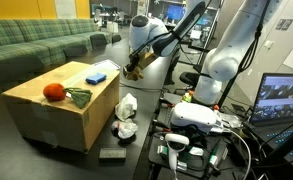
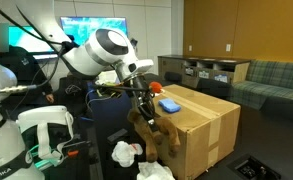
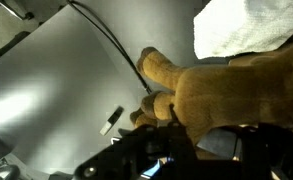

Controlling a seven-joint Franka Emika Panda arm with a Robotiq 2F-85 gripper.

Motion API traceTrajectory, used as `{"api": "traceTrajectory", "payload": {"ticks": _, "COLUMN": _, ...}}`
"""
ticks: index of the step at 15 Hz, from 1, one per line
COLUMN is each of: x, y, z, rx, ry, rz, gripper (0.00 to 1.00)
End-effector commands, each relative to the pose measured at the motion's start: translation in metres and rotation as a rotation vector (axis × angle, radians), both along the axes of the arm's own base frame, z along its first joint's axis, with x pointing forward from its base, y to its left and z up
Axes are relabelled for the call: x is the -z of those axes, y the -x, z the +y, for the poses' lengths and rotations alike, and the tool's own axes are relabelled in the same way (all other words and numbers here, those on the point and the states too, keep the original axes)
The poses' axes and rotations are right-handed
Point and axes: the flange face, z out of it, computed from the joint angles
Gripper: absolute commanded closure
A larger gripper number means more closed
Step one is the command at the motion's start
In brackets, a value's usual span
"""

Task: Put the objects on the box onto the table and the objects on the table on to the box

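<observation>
My claw: clamped on a brown plush toy, which hangs beneath it, its legs lower than the box top, I judge.
Just below: crumpled white cloth on the table, awaiting its turn.
Beside me: cardboard box; the toy's likely destination is the table.
Farther on the box: blue flat item, green object, red round object, all due for the table.

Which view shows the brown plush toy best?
An exterior view: the brown plush toy hangs nearly whole from the tool beside the box. The wrist view crops it to a blurred close-up; in an exterior view it is a small brown patch.
</observation>
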Motion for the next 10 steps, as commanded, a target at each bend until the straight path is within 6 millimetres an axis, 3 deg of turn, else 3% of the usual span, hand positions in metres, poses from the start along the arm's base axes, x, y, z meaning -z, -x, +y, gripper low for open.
{"api": "traceTrajectory", "payload": {"ticks": 1, "x": 0.024, "y": -0.014, "z": -0.022, "rx": -0.007, "ry": -0.045, "rz": 0.013, "gripper": 0.98}}
{"api": "traceTrajectory", "payload": {"ticks": 10, "x": 0.103, "y": -0.07, "z": -0.093, "rx": 0.038, "ry": -0.171, "rz": 0.043, "gripper": 0.98}}
